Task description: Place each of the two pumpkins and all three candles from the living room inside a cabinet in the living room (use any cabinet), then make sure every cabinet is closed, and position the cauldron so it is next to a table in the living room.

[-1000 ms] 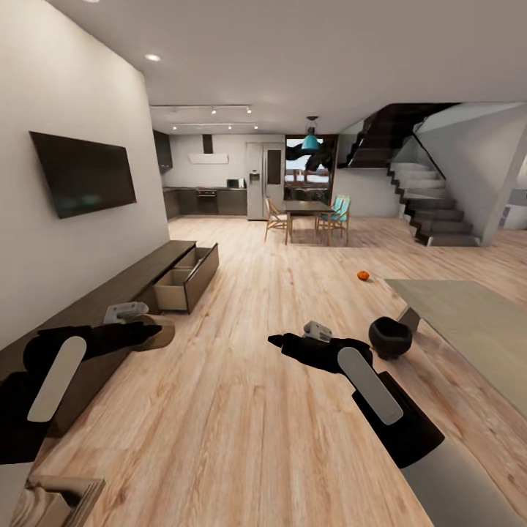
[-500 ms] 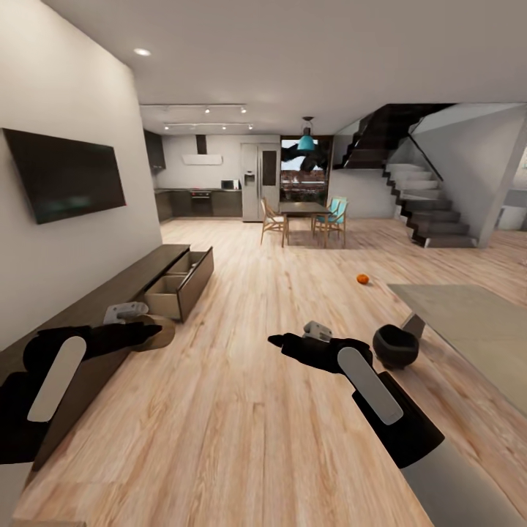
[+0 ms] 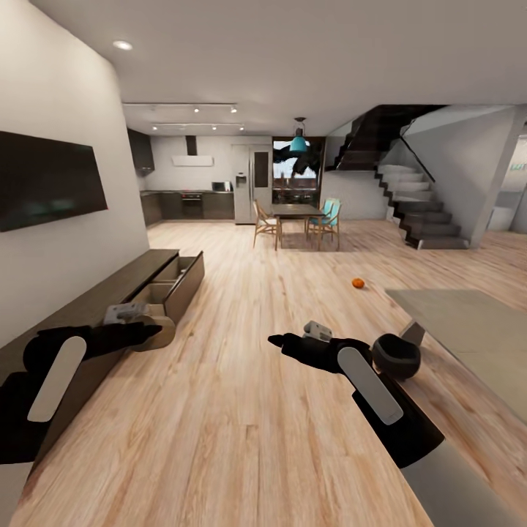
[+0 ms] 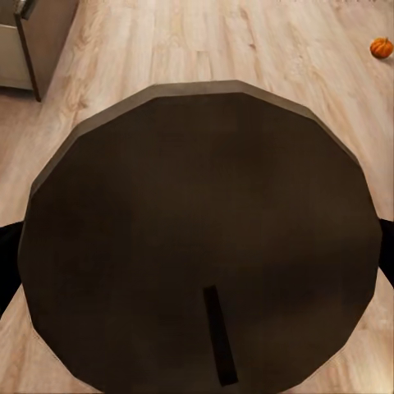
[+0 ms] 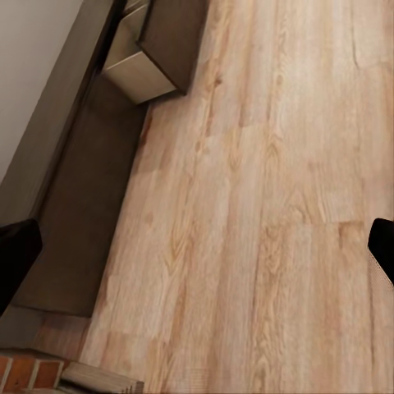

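Candle (image 3: 155, 331) sits clamped in my left claw (image 3: 150, 333) beside the cabinet (image 3: 110, 300), whose drawer stands open. My right claw (image 3: 274, 339) gapes wide, empty, near the cauldron (image 3: 396, 356).

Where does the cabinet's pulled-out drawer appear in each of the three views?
Head view: the open drawer sits left of centre, at the far end of the cabinet.
Left wrist view: in the picture's upper-left corner, beyond the candle.
Right wrist view: at the picture's top edge, left of centre.
Shared landmark: the light wood floor beside the drawer.
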